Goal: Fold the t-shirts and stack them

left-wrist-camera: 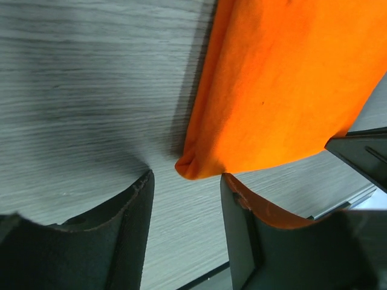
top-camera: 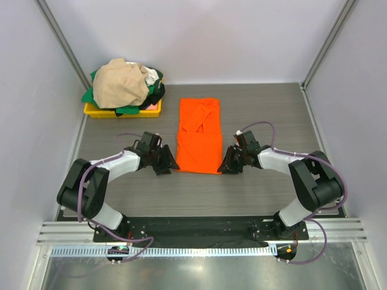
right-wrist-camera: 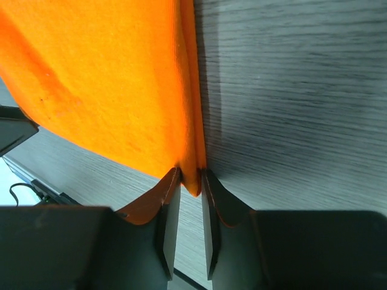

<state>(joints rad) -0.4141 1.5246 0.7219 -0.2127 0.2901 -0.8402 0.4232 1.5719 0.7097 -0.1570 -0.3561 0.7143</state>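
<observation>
The orange t-shirt lies folded lengthwise in a narrow strip on the table's middle. My left gripper is open at its near left corner; in the left wrist view that corner sits just ahead of the gap between my fingers, untouched. My right gripper is at the near right corner; in the right wrist view my fingers are pinched on the shirt's edge. The beige, dark green, white and black shirts lie heaped at the back left.
A yellow plastic bin holds the shirt heap at the back left corner. Grey walls and metal posts close in the left, right and back sides. A black base rail runs along the near edge.
</observation>
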